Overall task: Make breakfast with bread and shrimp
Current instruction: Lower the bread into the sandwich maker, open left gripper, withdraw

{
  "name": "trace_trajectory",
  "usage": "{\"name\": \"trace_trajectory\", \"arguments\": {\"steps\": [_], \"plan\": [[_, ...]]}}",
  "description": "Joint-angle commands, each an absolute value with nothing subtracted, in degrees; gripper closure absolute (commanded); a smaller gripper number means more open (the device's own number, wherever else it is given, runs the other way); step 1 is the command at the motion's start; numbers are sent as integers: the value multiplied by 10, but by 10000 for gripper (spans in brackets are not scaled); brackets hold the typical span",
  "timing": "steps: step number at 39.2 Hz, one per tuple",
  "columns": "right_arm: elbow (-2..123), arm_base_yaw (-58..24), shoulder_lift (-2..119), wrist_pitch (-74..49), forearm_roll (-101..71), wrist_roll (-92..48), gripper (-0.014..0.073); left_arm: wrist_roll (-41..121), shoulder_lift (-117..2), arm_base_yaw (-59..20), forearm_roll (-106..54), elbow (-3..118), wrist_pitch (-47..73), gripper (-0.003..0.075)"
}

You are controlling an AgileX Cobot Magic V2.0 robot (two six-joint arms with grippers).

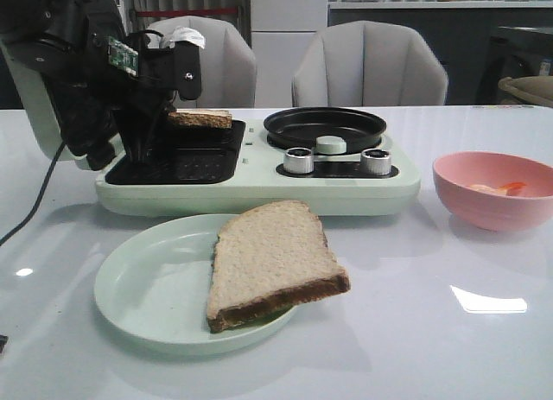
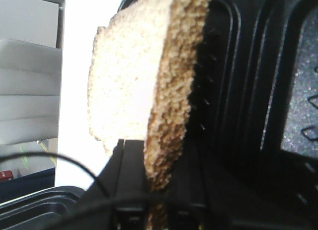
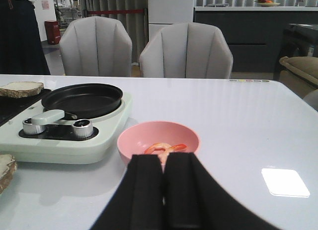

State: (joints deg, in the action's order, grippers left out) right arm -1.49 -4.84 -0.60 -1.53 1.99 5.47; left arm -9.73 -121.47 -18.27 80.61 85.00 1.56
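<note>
My left gripper is shut on one edge of a bread slice and holds it flat, just above the black grill plate of the breakfast maker. In the left wrist view the slice sits clamped between both fingers. A second bread slice lies on the pale green plate, overhanging its right rim. Shrimp lie in the pink bowl at the right. My right gripper is shut and empty, hovering well back from that bowl and its shrimp.
The pale green breakfast maker carries a round black pan and two silver knobs. Two grey chairs stand behind the white table. A black cable trails along the left.
</note>
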Motion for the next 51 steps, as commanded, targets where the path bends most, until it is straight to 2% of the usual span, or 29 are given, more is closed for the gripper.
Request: {"name": "trace_trajectory", "arguments": {"steps": [1,7,13,16,38,51], "plan": [[-6,-46,-18,36,28,56,449,-118,-1175,-184,791,864,11,525],[-6,-46,-18,36,28,56,449,-124,-1175,-186,790,864,12,427],[-6,-46,-18,36,28,56,449,-144,-1174,-187,790,864,17,274],[-6,-46,-18,36,28,56,449,-144,-1172,-191,793,864,27,228],[-6,-46,-18,36,28,56,449,-144,-1109,-217,776,793,43,228],[-6,-46,-18,36,28,56,449,-144,-1035,-249,662,793,82,228]]}}
